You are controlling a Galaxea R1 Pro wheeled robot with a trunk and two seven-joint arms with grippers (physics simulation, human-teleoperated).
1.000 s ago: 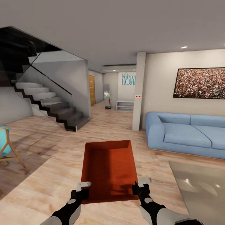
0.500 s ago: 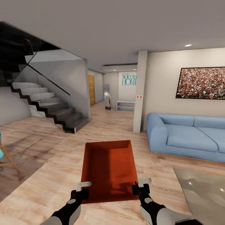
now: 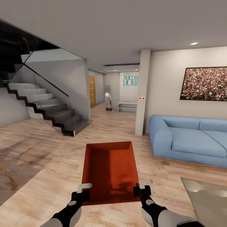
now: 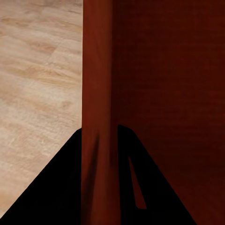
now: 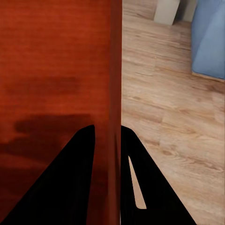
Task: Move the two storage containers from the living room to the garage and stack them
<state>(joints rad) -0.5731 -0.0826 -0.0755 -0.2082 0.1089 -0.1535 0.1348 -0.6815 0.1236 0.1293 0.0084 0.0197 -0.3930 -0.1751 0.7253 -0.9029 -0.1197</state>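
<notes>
I carry one orange-red storage container [image 3: 109, 170] in front of me, above the light wood plank floor of the living room. My left gripper [image 3: 84, 190] is shut on its left wall near the front corner; that wall [image 4: 97, 93] runs between the black fingers. My right gripper [image 3: 142, 188] is shut on the right wall [image 5: 115, 84] in the same way. The container is open on top and empty. The second container is out of view. The garage is out of view.
A blue sofa [image 3: 189, 142] stands at the right, a white pillar [image 3: 142, 91] beside it, a pale rug [image 3: 208, 195] at the lower right. A dark staircase [image 3: 47, 107] with glass railing rises at the left. A hallway with an orange-wood door [image 3: 92, 90] opens straight ahead.
The whole view has shifted: staircase, chair and sofa slide in the picture as the camera turns and advances. The container and both grippers keep their place in front of me.
</notes>
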